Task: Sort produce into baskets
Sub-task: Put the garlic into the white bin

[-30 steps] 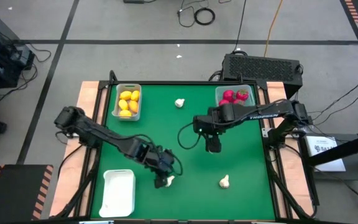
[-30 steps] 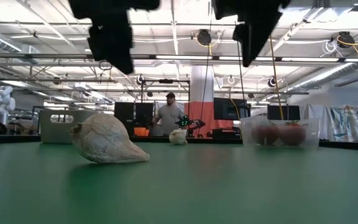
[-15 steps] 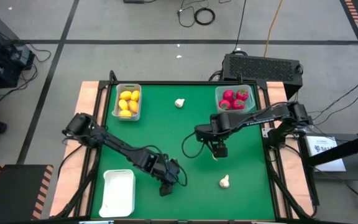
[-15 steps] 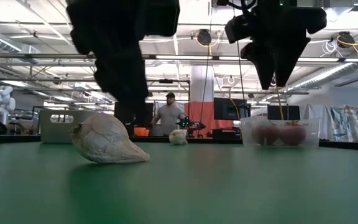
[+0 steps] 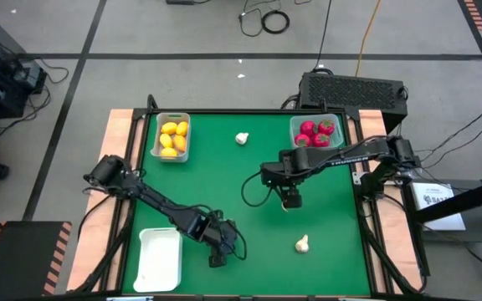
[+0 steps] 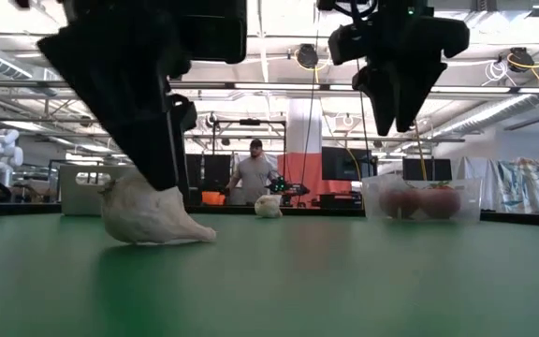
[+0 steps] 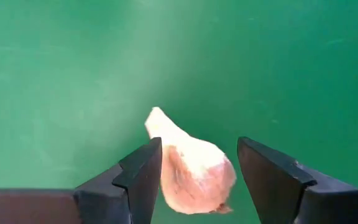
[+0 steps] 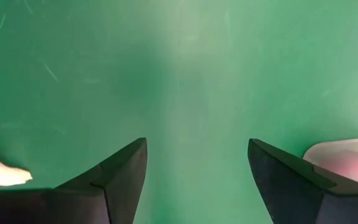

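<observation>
My left gripper [image 5: 216, 256] is open and low over a whitish garlic bulb [image 7: 191, 174] on the green mat near the front edge; its fingers stand on either side of the bulb [image 6: 152, 215]. My right gripper [image 5: 289, 201] is open and empty above the mat's middle right [image 6: 396, 89]. A second bulb [image 5: 302, 244] lies near the front right and a third [image 5: 242, 138] at the back. The grey-white bin [image 5: 172, 136] holds yellow fruits. The clear bin [image 5: 316, 131] holds red fruits. The white tray [image 5: 159, 257] sits at the front left. My left gripper comes from above, pointing down, with the bulb lying on the mat between its open fingers. One finger [image 7: 143, 177] lies against the bulb's side [image 7: 166, 171]; the other finger [image 7: 272, 180] stands apart from it. The bulb's pointed end [image 7: 154, 118] sticks out ahead of the fingers.
The mat between the bins and the front bulbs is bare green. Wooden table borders [image 5: 124, 167] flank the mat. Beyond the far edge, a person [image 6: 254, 173] stands in the room.
My left gripper has gone toward the table's near edge and come down around the garlic bulb, which has slid a little toward the table's left. My right gripper has come down somewhat over the middle right of the mat.
</observation>
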Robot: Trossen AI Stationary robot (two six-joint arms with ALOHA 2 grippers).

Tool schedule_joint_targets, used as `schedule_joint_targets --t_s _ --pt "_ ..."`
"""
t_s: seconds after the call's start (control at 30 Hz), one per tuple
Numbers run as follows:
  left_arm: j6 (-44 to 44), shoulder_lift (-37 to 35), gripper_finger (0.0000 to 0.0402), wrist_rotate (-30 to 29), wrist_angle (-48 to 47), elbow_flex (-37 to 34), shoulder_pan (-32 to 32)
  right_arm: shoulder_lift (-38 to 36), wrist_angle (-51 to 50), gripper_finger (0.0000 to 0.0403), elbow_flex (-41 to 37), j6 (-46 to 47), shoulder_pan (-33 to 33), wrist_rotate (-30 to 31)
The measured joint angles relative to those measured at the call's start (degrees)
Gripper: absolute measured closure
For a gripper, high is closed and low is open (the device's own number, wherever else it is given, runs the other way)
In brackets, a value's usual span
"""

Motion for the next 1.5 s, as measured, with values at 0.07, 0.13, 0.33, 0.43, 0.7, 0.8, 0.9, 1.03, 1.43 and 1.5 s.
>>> schedule_joint_targets --t_s 0.07,0.13,0.33,0.43,0.7,0.8,0.9,1.03,1.43,1.5 --pt "1.39 0.00 0.0185 -2.68 -0.33 0.00 -0.30 0.00 0.61 0.0133 -0.02 -0.12 -0.21 0.00" --pt "2.50 0.00 0.0185 -3.97 -0.33 0.00 -0.28 0.00 0.87 0.0133 -0.02 -0.20 -0.35 -0.02" --pt "3.31 0.01 0.0185 -4.00 -0.48 0.00 -0.30 0.00 1.06 0.0133 -0.02 -0.39 -1.10 -0.04" --pt "4.35 0.00 0.0185 -2.82 -0.53 0.00 -0.29 0.00 1.06 0.0133 -0.02 -0.42 -1.45 -0.04" --pt "5.81 0.00 0.0185 -1.72 -3.34 0.00 -0.55 -0.02 1.15 0.0133 -0.02 -0.63 -1.80 -0.04" --pt "5.76 0.35 0.0185 -3.28 -4.19 0.00 -0.50 -0.02 1.40 0.0133 -0.02 -0.82 -1.80 -0.04" --pt "5.75 0.55 0.0185 -4.62 -4.11 -0.02 -0.58 -0.02 1.46 0.0133 -0.02 -0.83 -1.80 -0.04" --pt "5.78 1.24 0.0185 -4.46 -4.08 -0.04 -0.61 -0.02 1.45 0.0133 -0.02 -0.83 -1.80 -0.04" --pt "4.23 4.27 0.0185 -3.74 -1.78 0.07 -0.17 -0.04 1.41 0.0133 -0.02 -0.86 -1.80 -0.06" --pt "4.24 3.84 0.0186 -3.63 -1.74 0.03 -0.19 -0.04 1.39 0.0133 -0.02 -1.07 -1.80 -0.04"
